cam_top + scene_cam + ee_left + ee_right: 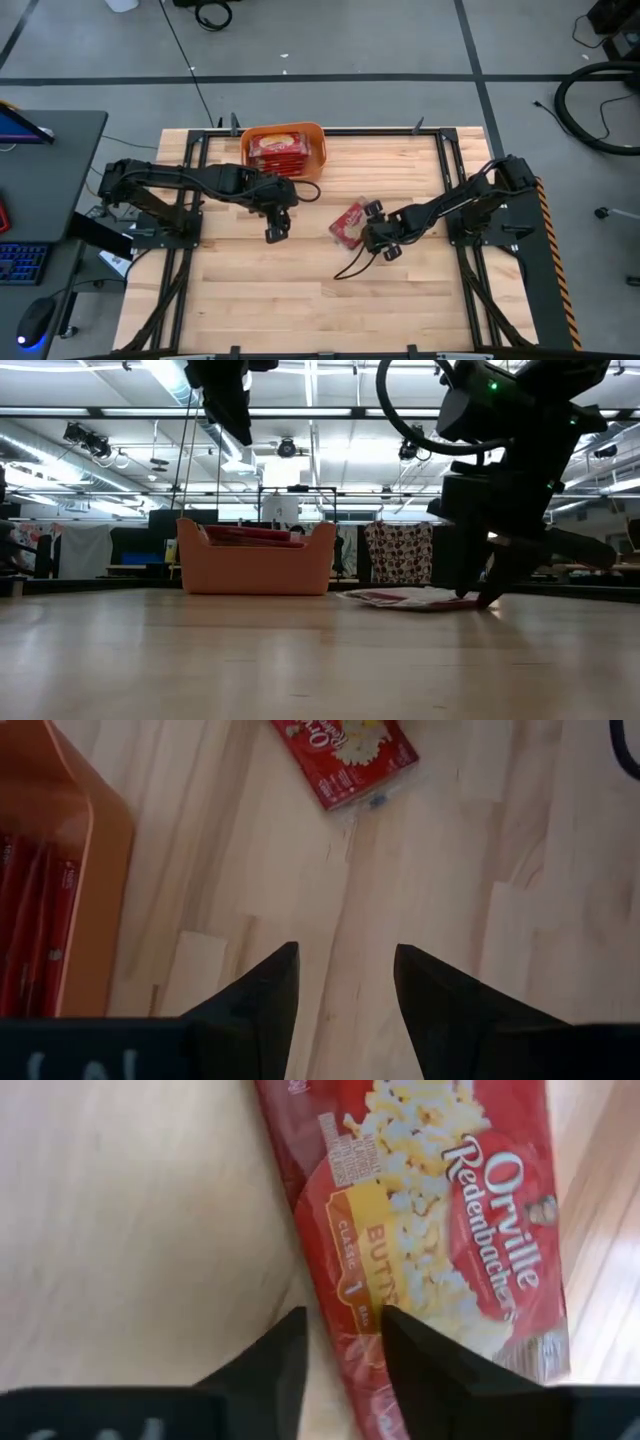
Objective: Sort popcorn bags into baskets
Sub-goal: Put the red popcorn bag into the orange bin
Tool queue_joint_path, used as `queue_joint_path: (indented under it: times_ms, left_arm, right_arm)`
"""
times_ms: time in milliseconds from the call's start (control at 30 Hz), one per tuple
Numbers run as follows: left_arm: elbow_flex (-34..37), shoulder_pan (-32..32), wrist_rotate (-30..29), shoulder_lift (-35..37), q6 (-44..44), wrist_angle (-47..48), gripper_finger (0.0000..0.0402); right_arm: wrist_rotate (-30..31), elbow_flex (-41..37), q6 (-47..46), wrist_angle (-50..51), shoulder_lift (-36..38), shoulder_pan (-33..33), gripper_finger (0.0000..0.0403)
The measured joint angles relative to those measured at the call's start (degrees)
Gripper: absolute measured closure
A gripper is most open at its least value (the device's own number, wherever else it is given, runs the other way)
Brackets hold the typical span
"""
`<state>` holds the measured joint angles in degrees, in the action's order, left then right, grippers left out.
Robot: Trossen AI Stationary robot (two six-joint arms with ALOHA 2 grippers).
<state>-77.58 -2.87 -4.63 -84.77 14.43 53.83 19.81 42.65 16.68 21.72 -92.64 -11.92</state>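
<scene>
At the left of the high view the left arm reaches toward the centre, and the left gripper [275,229] hangs above bare wood just below the orange basket [318,134]. Its two dark, tapered fingers [262,995] stand parted with nothing between them. The basket is a smooth plastic tub with rounded corners and low walls, sitting at the upper middle of the frame against the table's [300,300] far edge. Red popcorn bags [275,150] lie stacked flat inside it.

The table is pale butcher-block wood, made of long strips with visible joins.

Right of centre lies one loose popcorn bag [349,223], flat on the wood and turned at a slant. It is a glossy red rectangular packet, with a cream-yellow oval of popped corn and white lettering at its middle, and a crinkled clear seam at its end.

The right gripper [374,235] is down at that bag's right edge. In the right wrist view its fingers [268,1370] straddle the packet's [430,1250] long edge with a narrow gap; whether they are pinching it I cannot tell.
</scene>
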Motion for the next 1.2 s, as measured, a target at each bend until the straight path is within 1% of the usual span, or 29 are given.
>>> queue_joint_path:
  times_ms: [133,233,300,400,467,533,667,767,900,1000,1200]
  left_arm:
    - [0.0,0.02,-0.02,0.0,-0.02,-1.77,0.0233]
    - [0.0,0.0,-0.02,0.0,-0.82,-3.11,0.0232]
    - [-0.04,0.0,-0.53,-0.52,-1.92,-3.1,0.0229]
    - [0.31,-0.09,-2.87,-1.3,-1.67,-2.44,0.0214]
    - [0.31,-0.38,-3.71,-2.0,-1.75,-2.81,0.0198]
    - [0.35,-1.0,-4.15,-3.14,-2.88,-2.98,0.0179]
    - [0.35,-2.32,-4.11,-5.4,-3.12,-3.69,0.0141]
    - [0.36,-3.26,-4.15,-7.21,-3.12,-3.96,0.0122]
    - [0.37,-4.61,-4.16,-9.05,-2.81,-6.07,0.012]
    - [0.39,-5.64,-4.15,-9.21,-2.94,-9.38,0.0125]
    - [0.37,-6.43,-4.56,-9.2,-3.1,-16.9,0.0131]
  right_arm:
    - [-2.21,-0.02,-1.03,-0.81,-0.12,0.11,0.0322]
    - [-3.29,0.0,-4.36,-1.54,-0.1,0.11,0.0377]
    - [-4.25,0.0,-6.22,-1.12,0.31,0.17,0.0394]
    - [-6.74,0.28,-8.31,-0.54,1.55,0.81,0.0391]
    - [-9.78,0.55,-9.26,-0.12,3.06,1.76,0.0396]
    - [-13.12,1.15,-9.61,0.08,4.3,2.98,0.0397]
    - [-17.67,2.22,-9.7,1.5,6.75,5.65,0.0398]
    - [-22.46,3.52,-10.35,2.83,8.28,8.02,0.0399]
    - [-29.42,5.37,-13.59,4.06,9.54,10.87,0.04]
    - [-33.05,6.72,-15.45,5.0,10.56,12.37,0.04]
    - [-35.96,11.08,-18.22,6.98,11.28,14.08,0.0401]
